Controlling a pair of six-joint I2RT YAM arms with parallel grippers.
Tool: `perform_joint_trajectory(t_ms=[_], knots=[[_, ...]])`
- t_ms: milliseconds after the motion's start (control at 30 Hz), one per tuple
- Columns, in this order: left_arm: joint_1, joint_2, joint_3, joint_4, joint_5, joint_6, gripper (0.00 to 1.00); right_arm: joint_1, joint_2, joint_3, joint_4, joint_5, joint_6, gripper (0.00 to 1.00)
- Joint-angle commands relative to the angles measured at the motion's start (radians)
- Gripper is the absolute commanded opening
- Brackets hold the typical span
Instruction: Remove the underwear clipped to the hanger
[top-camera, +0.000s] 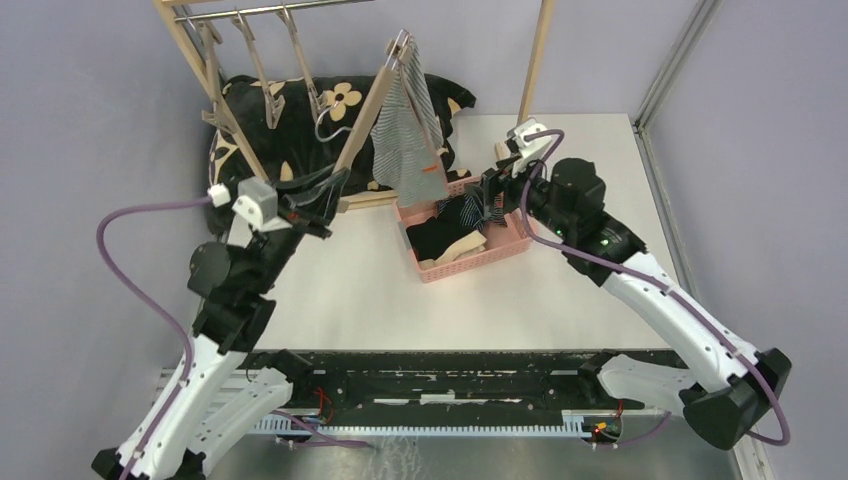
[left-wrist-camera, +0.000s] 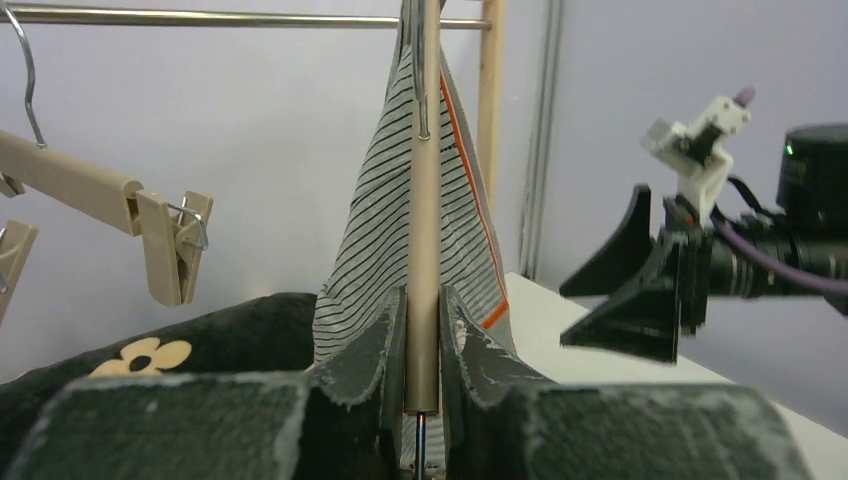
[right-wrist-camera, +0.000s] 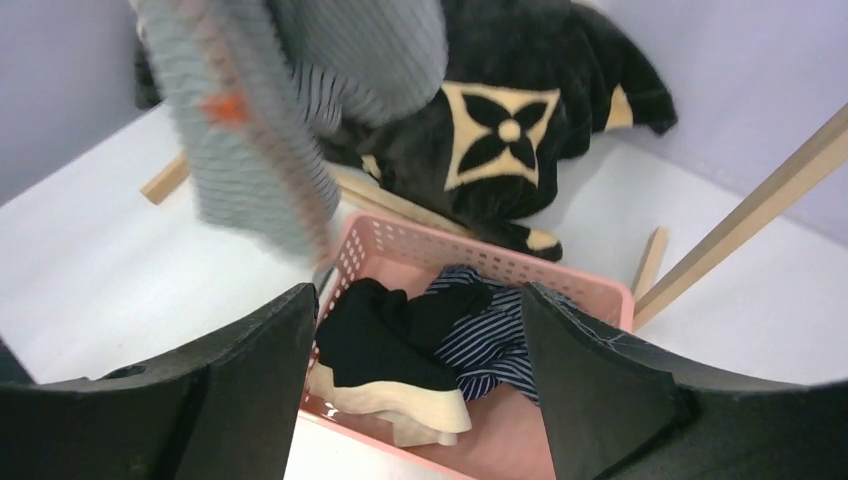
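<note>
A white table (top-camera: 400, 300) enclosed by grey walls is carrying a wooden drying rack (top-camera: 535, 60) with a metal rod (left-wrist-camera: 200, 17) across its top. The grey-and-white striped underwear (top-camera: 405, 140) is hanging clipped to a wooden hanger (top-camera: 370, 105), which is tilting off the rod, its top end high by the rack and its lower end slanting down to the left. An orange stripe is running along one edge of the cloth in the left wrist view. The left gripper (left-wrist-camera: 422, 300) is clamping its two fingers (left-wrist-camera: 375, 345) tight on the hanger's bar, with the striped cloth draping just behind.

The other two pairs are lying in a pink basket (top-camera: 480, 262) on the table beneath the hanging pair: the black underwear (right-wrist-camera: 385, 330) towards the left, and the navy striped underwear (right-wrist-camera: 490, 335) bunching beside it, touching it. A pale beige piece is showing under the black cloth; what it is cannot be told.

The right gripper (right-wrist-camera: 418, 300) is hovering over the basket with its jaws spread wide and nothing between them.

Behind the rack, a black floral blanket (top-camera: 300, 110) is lying heaped against the wall, and empty clip hangers (top-camera: 255, 70) are dangling from the rod at the left.
</note>
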Motion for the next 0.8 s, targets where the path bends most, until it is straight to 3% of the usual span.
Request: perform_joint_trajectory(t_ms=[0, 167, 267, 567, 767], knots=[[-0.003, -0.129, -0.076, 0.015, 0.096, 0.003, 0.03, -0.005, -0.083, 0.151, -0.153, -0.101, -0.076, 0.84], [-0.003, -0.215, -0.139, -0.052, 0.162, -0.019, 0.03, -0.004, -0.143, 0.241, -0.211, -0.208, -0.117, 0.87], [-0.003, -0.263, -0.22, -0.01, 0.221, -0.058, 0.03, -0.005, -0.15, 0.31, -0.253, -0.306, -0.136, 0.88], [-0.003, -0.323, -0.507, 0.38, 0.47, -0.271, 0.03, -0.005, -0.121, 0.417, -0.312, -0.619, -0.156, 0.89], [-0.002, -0.312, -0.583, 0.551, 0.517, -0.345, 0.03, -0.006, -0.094, 0.402, -0.318, -0.718, -0.169, 0.89]])
